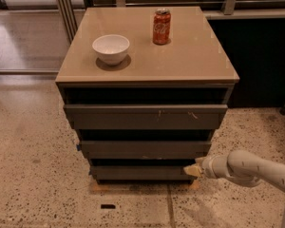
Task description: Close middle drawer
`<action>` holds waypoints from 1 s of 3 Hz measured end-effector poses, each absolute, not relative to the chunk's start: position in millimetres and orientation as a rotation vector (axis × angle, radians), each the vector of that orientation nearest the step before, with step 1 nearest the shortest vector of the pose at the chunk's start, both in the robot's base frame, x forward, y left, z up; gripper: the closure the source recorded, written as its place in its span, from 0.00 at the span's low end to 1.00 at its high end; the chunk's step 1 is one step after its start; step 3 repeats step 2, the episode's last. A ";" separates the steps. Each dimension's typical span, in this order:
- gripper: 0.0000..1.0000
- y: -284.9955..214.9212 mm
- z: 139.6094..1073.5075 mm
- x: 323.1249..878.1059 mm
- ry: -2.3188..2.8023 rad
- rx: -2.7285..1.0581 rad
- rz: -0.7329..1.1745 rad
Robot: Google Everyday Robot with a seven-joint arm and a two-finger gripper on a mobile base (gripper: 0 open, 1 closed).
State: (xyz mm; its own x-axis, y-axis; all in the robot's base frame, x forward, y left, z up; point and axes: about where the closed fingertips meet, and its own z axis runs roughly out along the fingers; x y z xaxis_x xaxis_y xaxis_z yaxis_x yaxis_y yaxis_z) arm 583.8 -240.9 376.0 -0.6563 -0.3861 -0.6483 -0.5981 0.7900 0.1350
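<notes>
A cabinet with a tan top [190,63] holds three dark drawer fronts. The middle drawer [145,149] has a plain handle-less front of medium width, between the wider scratched top front [145,116] and the narrowest bottom front [140,173]. A dark gap shows above the middle front. My gripper [192,170] comes in from the right on a pale arm, low down. Its tip is at the right end of the bottom front, below the middle drawer's right corner.
A white bowl [111,48] and a red soda can [162,26] stand on the cabinet top. Speckled floor [33,175] lies around the cabinet. A dark wall panel [261,56] is at the right, metal railings behind.
</notes>
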 end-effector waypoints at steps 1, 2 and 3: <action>0.00 -240.8 376.0 583.8 2.361 -0.727 0.452; 0.00 -240.8 376.0 583.8 2.361 -0.727 0.452; 0.00 -240.8 376.0 583.8 2.361 -0.727 0.452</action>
